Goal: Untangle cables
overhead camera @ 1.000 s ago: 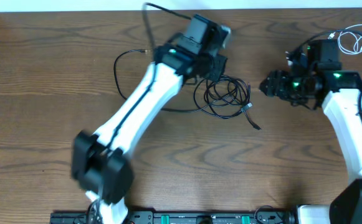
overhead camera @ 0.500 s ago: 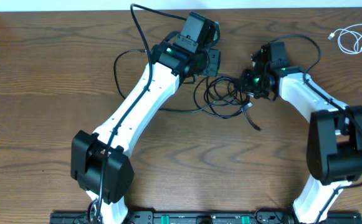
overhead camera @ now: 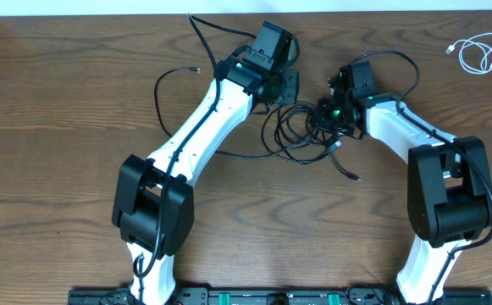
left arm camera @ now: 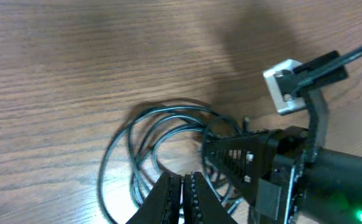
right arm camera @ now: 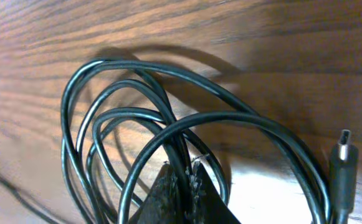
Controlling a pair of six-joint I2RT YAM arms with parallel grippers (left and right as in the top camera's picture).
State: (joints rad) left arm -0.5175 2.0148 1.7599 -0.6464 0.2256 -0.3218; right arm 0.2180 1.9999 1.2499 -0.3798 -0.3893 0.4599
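Left pincer (left arm camera: 182, 186): fingers pressed together high above the coil's far edge; whether a strand is caught cannot be told.
Right pincer (right arm camera: 181, 171): jaws closed, a black strand running in at the tips.
Black cables (overhead camera: 301, 131): looped heap between the two pincers, on the table (overhead camera: 59, 169).
Plug (right arm camera: 344, 152): near the right pincer's tips, to one side.
White cable (overhead camera: 479, 52): coiled well apart from both pincers, beyond the right one.

Two white arms (overhead camera: 199, 127) — black joints, green lights.

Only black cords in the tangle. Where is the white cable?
Overhead view: the white cable lies coiled at the table's far right corner, apart from the black tangle.
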